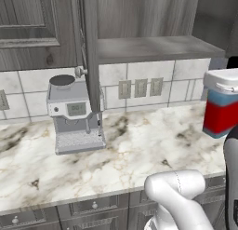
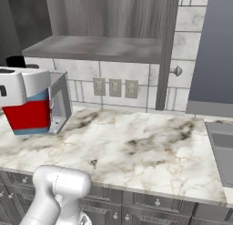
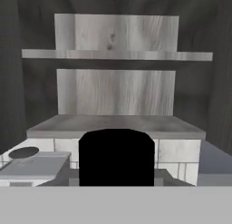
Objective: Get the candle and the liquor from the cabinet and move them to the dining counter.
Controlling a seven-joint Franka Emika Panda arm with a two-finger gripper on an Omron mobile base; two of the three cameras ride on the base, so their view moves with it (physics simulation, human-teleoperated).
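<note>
White tiled wall (image 1: 139, 73) behind veined marble worktop (image 1: 139, 145) with coffee machine (image 1: 74, 115).

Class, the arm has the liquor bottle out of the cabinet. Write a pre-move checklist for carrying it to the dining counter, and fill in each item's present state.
1. Liquor is in the gripper: ok, the bottle hangs above the worktop with the white hand over its top.
2. Bottle is clear of the cabinet shelf: ok, it sits in front of and below it.
3. Bottle is clear of the coffee machine: ok in the left base view.
4. Cabinet door is open: ok, it stands edge-on.
5. Candle is located: cannot tell.
6. Route to the dining counter is free: cannot tell.
</note>
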